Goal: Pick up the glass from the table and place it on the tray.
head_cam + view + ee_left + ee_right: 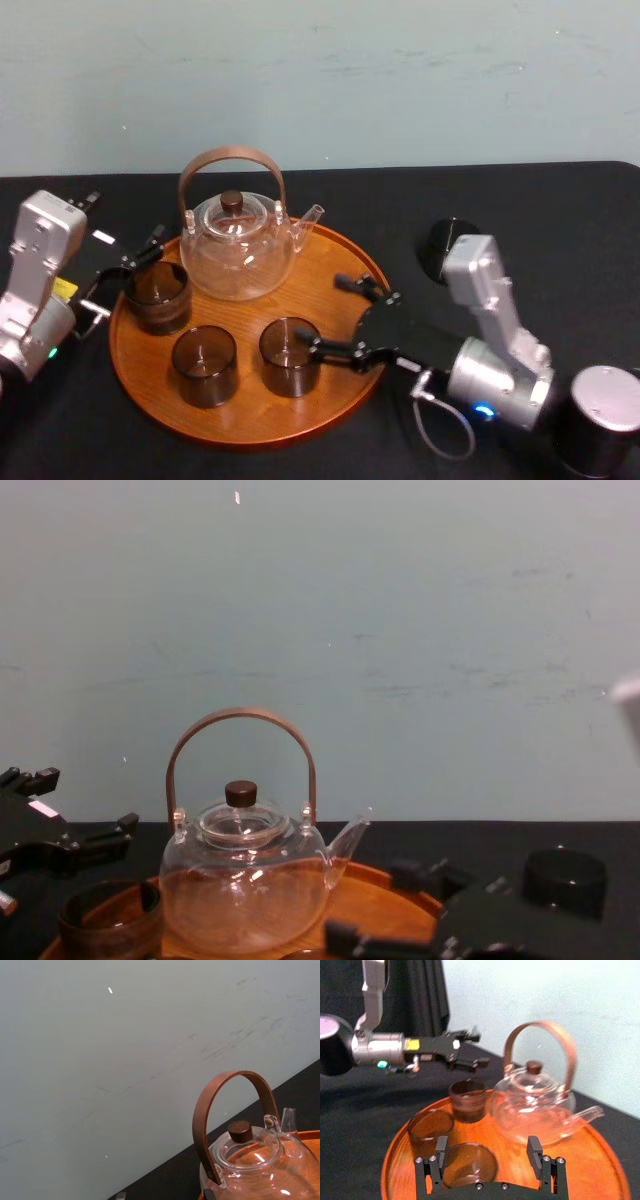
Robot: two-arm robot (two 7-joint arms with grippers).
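Three dark smoky glasses stand on the round wooden tray (345,262) on the black table (560,210): a left glass (157,293), a front-middle glass (204,364) and a front-right glass (289,355). My right gripper (325,313) is open low over the tray's right side. One finger lies beside the front-right glass (470,1164), and the jaws stand wider than the glass. Beside the left glass (466,1100), my left gripper (130,270) is open at the tray's left rim, with nothing held. It also shows as the left gripper (472,1051) in the right wrist view.
A clear glass teapot (240,245) with a brown hoop handle stands at the back of the tray. A black round cup-like object (443,247) sits on the table right of the tray, behind my right arm. A pale wall rises behind the table.
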